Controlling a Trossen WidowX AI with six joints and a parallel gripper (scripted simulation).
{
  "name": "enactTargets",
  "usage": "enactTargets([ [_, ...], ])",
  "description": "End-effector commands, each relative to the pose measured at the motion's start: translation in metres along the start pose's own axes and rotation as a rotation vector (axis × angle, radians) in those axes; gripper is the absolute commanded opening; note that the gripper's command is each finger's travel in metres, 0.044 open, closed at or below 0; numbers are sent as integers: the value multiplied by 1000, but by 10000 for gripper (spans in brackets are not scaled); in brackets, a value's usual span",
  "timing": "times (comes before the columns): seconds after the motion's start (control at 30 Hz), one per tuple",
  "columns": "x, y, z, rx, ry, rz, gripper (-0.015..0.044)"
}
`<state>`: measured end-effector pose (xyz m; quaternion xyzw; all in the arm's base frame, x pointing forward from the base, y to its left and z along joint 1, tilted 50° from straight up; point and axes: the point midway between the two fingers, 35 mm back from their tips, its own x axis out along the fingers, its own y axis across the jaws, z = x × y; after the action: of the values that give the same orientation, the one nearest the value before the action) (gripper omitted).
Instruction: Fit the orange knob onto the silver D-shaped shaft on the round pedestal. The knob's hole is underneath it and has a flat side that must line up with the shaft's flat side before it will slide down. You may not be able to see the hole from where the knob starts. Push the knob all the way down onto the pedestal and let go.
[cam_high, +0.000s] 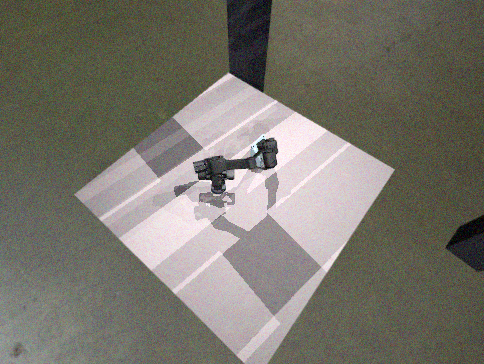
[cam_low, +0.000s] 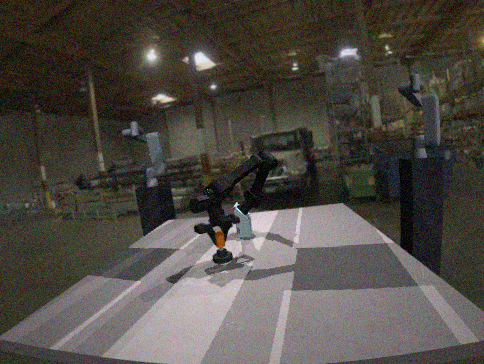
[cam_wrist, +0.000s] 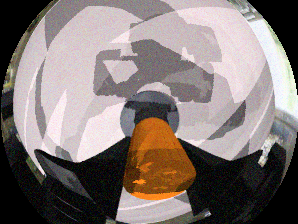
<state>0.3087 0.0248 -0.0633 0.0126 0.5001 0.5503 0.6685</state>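
The knob (cam_low: 220, 239) (cam_wrist: 157, 162) is plain orange, a darker brownish orange at lower centre of the wrist view. The tabletop (cam_high: 300, 195) (cam_low: 250, 325) (cam_wrist: 85, 45) wears pale pinkish-white and grey bands with darker grey blocks. The pedestal (cam_low: 223, 256) (cam_wrist: 171, 117) shows black in the exterior view.

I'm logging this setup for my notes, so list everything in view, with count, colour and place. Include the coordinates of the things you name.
orange knob (cam_low: 220, 239) (cam_wrist: 159, 162): one, orange, between the fingers above the pedestal
round pedestal (cam_low: 222, 257) (cam_wrist: 172, 119): one, dark, on the table
table (cam_high: 300, 175) (cam_low: 340, 320): one, pale with grey patches, under the arm
truck (cam_low: 282, 155): one, greyish, background
bin (cam_low: 360, 182): one, green, background right
arm (cam_high: 240, 163) (cam_low: 232, 182): one, black, over the table
gripper (cam_low: 220, 240) (cam_wrist: 153, 141): one, black, at the arm's end
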Motion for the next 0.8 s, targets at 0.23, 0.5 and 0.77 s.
enactTargets([
  [0.23,1,-1,0,-55,-1,-1,0],
  [0.5,2,-1,0,-55,-1,-1,0],
  [0.77,2,-1,0,-67,-1,-1,0],
])
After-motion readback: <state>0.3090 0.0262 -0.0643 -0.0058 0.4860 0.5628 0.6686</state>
